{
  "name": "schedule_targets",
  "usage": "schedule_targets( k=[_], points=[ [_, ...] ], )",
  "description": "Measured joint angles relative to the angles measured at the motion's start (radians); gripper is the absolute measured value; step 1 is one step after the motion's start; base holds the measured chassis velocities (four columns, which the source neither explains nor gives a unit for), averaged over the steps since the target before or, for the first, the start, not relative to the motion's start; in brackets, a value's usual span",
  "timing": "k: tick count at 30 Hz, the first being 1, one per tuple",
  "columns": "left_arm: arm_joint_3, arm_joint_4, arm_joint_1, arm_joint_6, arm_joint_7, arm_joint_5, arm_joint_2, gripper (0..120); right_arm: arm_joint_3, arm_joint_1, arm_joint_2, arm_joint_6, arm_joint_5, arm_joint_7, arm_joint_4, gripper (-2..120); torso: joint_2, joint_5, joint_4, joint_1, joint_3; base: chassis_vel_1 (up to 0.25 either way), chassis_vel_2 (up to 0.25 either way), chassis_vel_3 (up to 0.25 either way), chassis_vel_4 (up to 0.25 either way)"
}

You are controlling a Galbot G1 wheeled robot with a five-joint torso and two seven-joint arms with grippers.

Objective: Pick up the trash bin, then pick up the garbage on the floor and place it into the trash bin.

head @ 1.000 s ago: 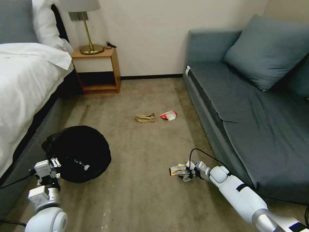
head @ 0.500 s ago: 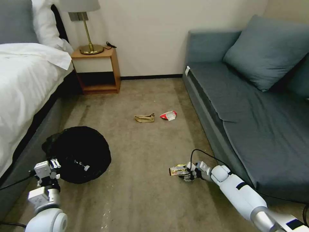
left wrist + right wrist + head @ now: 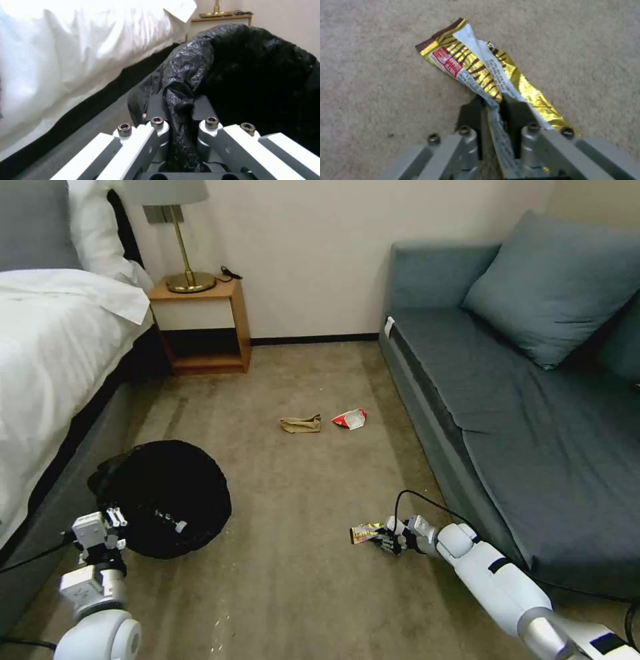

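Observation:
The trash bin [image 3: 167,500], lined with a crinkly black bag, is held up off the floor [image 3: 293,593] beside the bed. My left gripper [image 3: 112,521] is at its near rim. In the left wrist view the left gripper [image 3: 176,110] is shut on a fold of the trash bin [image 3: 260,70] liner. Low over the carpet near the sofa, my right gripper [image 3: 390,540] is shut on the yellow-black wrapper [image 3: 365,533]. The right wrist view has the right gripper [image 3: 491,105] pinching the wrapper [image 3: 466,60] at its middle. More garbage lies farther off: crumpled tan paper [image 3: 300,424] and a red-white wrapper [image 3: 350,418].
A bed [image 3: 53,353] with white linen runs along the left. A grey sofa [image 3: 507,400] lines the right. A wooden nightstand [image 3: 200,320] with a brass lamp [image 3: 180,240] stands at the back wall. Open carpet lies between bin and sofa.
The yellow-black wrapper now looks narrower and more edge-on at my right gripper's tip, and the right wrist has shifted slightly. The left arm and bin have stayed put.

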Motion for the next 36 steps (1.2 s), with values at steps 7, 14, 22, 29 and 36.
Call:
schedule_targets(
  k=[7, 14, 22, 29, 36],
  points=[
    [-0.001, -0.008, 0.006, 0.0, 0.0, -0.002, 0.002, 7, 0.007, -0.005, -0.009, 0.015, 0.067, -0.021, 0.056, 0, 0.0, -0.0002, 0.0, 0.0, 0.0, 0.0, 0.0, 0.0, 0.0],
    [0.001, -0.017, 0.011, -0.001, 0.002, -0.002, 0.0, 7, 0.018, -0.02, -0.006, 0.014, 0.137, -0.067, 0.135, 0, 0.0, -0.0002, -0.0001, 0.0, 0.0, 0.0, 0.0, 0.0, 0.0],
    [0.01, -0.023, 0.015, -0.002, 0.003, 0.001, -0.006, 7, -0.025, -0.013, 0.012, 0.03, 0.326, -0.133, 0.341, 0, 0.0, -0.0004, 0.0002, 0.0, 0.0, 0.0, 0.0, 0.0, 0.0],
    [0.022, -0.023, 0.004, 0.0, 0.003, 0.017, -0.015, 7, -0.131, -0.004, 0.05, 0.02, 0.508, -0.013, 0.512, 0, 0.0, -0.0002, 0.0001, 0.0, 0.0, 0.0, 0.0, 0.0, 0.0],
    [0.029, -0.017, -0.014, 0.007, 0.003, 0.035, -0.022, 7, -0.27, 0.024, 0.13, 0.009, 0.689, 0.151, 0.659, 0, 0.0, -0.0004, 0.0001, 0.0, 0.0, 0.0, 0.0, 0.0, 0.0]
  ],
)
